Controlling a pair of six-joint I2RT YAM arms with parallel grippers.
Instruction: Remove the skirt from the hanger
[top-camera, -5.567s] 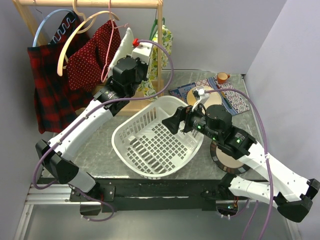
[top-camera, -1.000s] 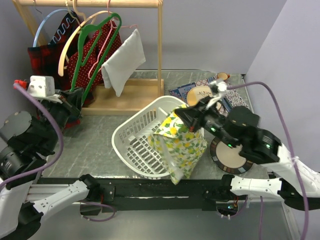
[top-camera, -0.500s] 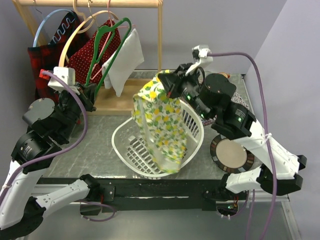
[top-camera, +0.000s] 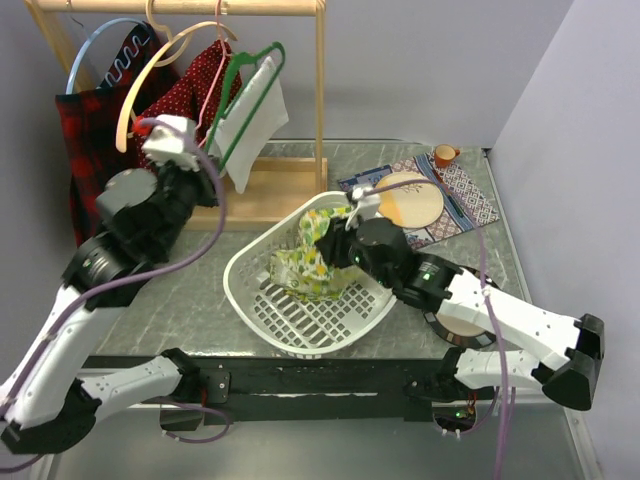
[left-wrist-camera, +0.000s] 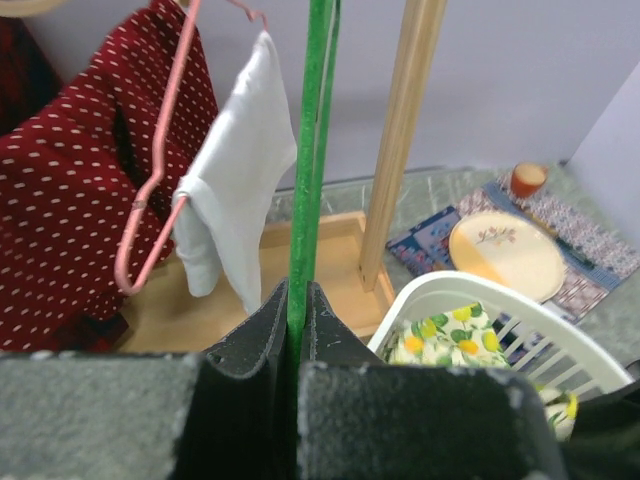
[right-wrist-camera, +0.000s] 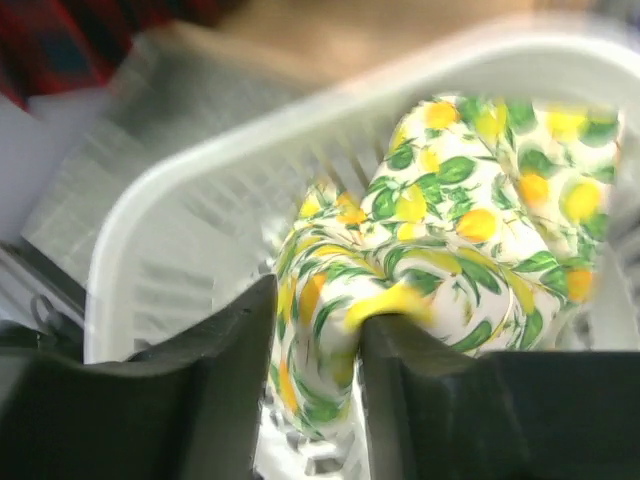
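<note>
Already in the top view, the yellow-flowered skirt (top-camera: 312, 255) lies crumpled inside the white basket (top-camera: 243, 265), off the green hanger (top-camera: 250, 95) (so the main step looks done to me). The right tool (top-camera: 335, 238) hangs low over the cloth. What is left, I judge, is only to draw this tool clear and to put the bare hanger away. I count one skirt, one basket, four hangers (blue, cream, pink, green) and three garments on the wooden rack (top-camera: 321, 100).

From the left wrist, the left tool (left-wrist-camera: 297, 300) is closed tight on the green hanger, which rises empty beside one white cloth (left-wrist-camera: 240, 190) on the pink hanger (left-wrist-camera: 160, 170). One plate (left-wrist-camera: 505, 250) and one cup (left-wrist-camera: 527, 178) stand on the tabletop (left-wrist-camera: 440, 190) behind the basket.

From the right wrist, the right tool's fingers (right-wrist-camera: 210, 350) stand partly apart with skirt cloth in the gap. It does not look pinched, though I cannot be sure.
</note>
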